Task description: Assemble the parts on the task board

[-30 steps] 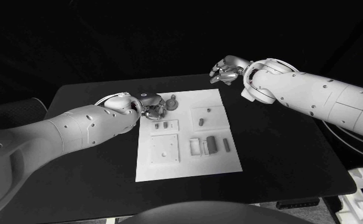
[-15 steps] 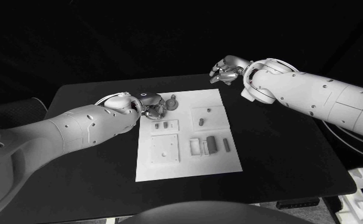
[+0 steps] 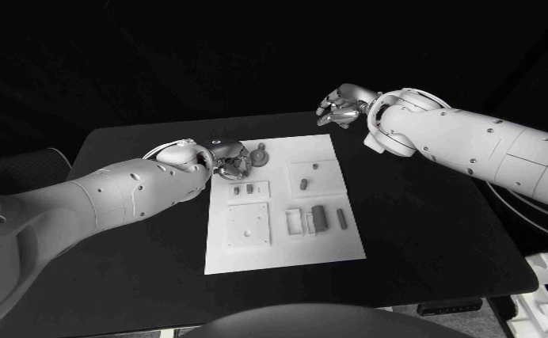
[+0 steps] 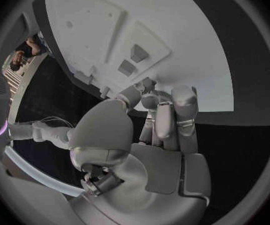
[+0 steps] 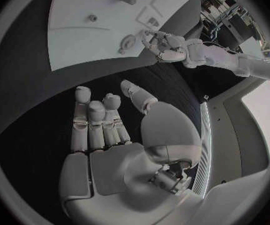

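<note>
Nothing moved, left robot hand [image 3: 232, 159] clenched empty at task board [image 3: 286, 231] edge, right robot hand [image 3: 340, 106] released.

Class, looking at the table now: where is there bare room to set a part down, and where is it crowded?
Bare black table lies right of the task board, and more lies between the board and the table's near edge. It is crowded at the board's far-left corner, where the left hand sits beside parts.

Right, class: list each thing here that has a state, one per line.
left hand: fingers curled, at the task board's far left corner, nothing plainly held
right hand: raised past the board's far edge, fingers apart, holding nothing
task board: flat on the table
parts: lying on the board
</note>
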Available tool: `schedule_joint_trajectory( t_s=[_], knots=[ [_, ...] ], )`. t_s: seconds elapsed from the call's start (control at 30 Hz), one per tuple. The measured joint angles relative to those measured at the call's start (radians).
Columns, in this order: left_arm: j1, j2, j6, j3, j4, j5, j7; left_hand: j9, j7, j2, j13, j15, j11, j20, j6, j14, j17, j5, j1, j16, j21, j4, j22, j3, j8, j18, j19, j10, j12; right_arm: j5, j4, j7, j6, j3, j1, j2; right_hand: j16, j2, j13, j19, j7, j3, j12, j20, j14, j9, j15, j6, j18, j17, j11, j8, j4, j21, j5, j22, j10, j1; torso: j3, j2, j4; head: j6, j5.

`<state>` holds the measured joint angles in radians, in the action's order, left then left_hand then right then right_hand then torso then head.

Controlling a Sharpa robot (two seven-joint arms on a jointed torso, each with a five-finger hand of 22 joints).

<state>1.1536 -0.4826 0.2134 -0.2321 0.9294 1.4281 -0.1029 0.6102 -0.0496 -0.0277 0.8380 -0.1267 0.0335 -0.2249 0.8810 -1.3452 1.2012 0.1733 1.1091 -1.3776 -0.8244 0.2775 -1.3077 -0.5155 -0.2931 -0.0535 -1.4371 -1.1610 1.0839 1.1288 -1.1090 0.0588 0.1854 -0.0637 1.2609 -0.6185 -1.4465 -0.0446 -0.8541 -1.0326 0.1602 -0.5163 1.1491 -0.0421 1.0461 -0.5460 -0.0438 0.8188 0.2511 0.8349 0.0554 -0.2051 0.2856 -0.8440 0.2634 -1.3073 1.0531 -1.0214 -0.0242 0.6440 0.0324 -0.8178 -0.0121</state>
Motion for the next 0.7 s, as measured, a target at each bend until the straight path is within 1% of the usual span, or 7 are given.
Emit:
schedule_joint_trajectory(
  t_s=[0.4,0.7],
  knots=[
    [0.0,-0.002,-0.002,0.0,0.0,-0.003,-0.002,0.001,-0.001,-0.004,0.0,0.0,0.0,0.002,0.002,0.0,0.002,0.0,0.004,0.0,0.0,0.003,0.0,0.003,0.0,0.0,-0.002,0.0,-0.001,0.0,0.0,0.0,0.0,0.0,0.0,0.0,0.0,0.0,0.0,0.001,0.0,-0.003,0.0,-0.001,-0.001,0.0,0.001,0.0,0.0,0.0,0.0,0.0,-0.003,0.0,0.0,0.0,0.0,0.0,0.0004,0.0,0.0,-0.002,-0.001],
    [0.0,-0.003,-0.01,0.0,0.001,-0.004,-0.004,0.001,-0.002,-0.006,0.0,0.0,0.0,0.002,0.003,0.0,0.003,0.0,0.002,0.0,0.0,0.0,0.0,0.006,0.0,0.0,-0.002,0.0,-0.001,-0.001,0.001,0.0,0.0,0.0,0.0,0.0,0.0,0.0,0.0,-0.002,0.001,-0.003,0.0,0.002,-0.001,0.0,0.001,0.001,0.0,0.0,0.0,0.0,-0.003,0.0,0.0,0.0,0.0,0.0,0.001,0.0,-0.0004,-0.002,-0.001]
  ],
)
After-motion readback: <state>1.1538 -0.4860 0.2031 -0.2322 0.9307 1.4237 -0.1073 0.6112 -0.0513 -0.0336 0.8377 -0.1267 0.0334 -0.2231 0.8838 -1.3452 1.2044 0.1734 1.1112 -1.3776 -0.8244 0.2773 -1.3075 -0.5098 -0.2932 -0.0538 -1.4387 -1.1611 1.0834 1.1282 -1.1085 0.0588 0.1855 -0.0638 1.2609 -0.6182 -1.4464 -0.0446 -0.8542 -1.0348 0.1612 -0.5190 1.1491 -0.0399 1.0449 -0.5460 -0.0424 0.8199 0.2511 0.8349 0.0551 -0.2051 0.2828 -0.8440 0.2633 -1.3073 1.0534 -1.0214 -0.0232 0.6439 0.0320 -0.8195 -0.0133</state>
